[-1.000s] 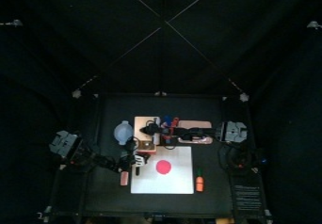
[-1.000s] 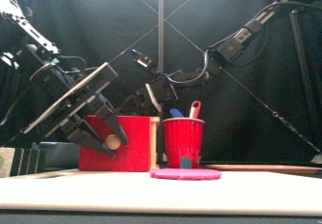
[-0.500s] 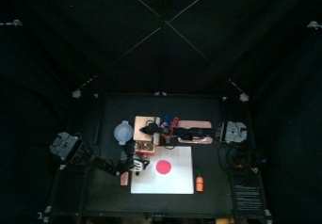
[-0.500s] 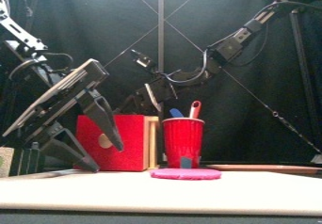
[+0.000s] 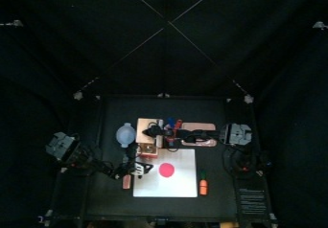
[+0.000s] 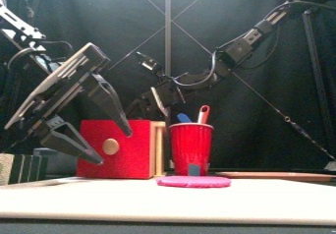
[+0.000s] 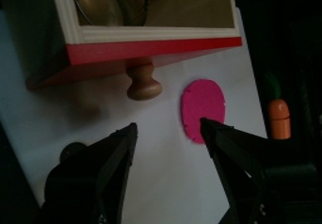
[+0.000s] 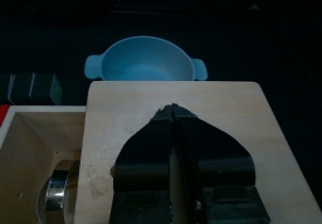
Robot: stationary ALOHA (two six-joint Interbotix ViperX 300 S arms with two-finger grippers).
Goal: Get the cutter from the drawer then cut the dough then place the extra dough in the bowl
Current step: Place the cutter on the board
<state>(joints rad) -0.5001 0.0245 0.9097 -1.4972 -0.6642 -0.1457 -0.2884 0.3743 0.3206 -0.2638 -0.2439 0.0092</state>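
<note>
drawer [image 7: 151,51] out at white board [image 5: 174,187] back edge, cutter [image 7: 126,0] inside. left gripper [image 7: 167,129] jaws apart near knob [image 7: 143,80]; right gripper [image 8: 174,115] pinched together on box [image 8: 189,94] top, guessing to pin it.

Dim black booth, light from above, cutting board [image 5: 174,189] glaring white, soft shadows
</note>
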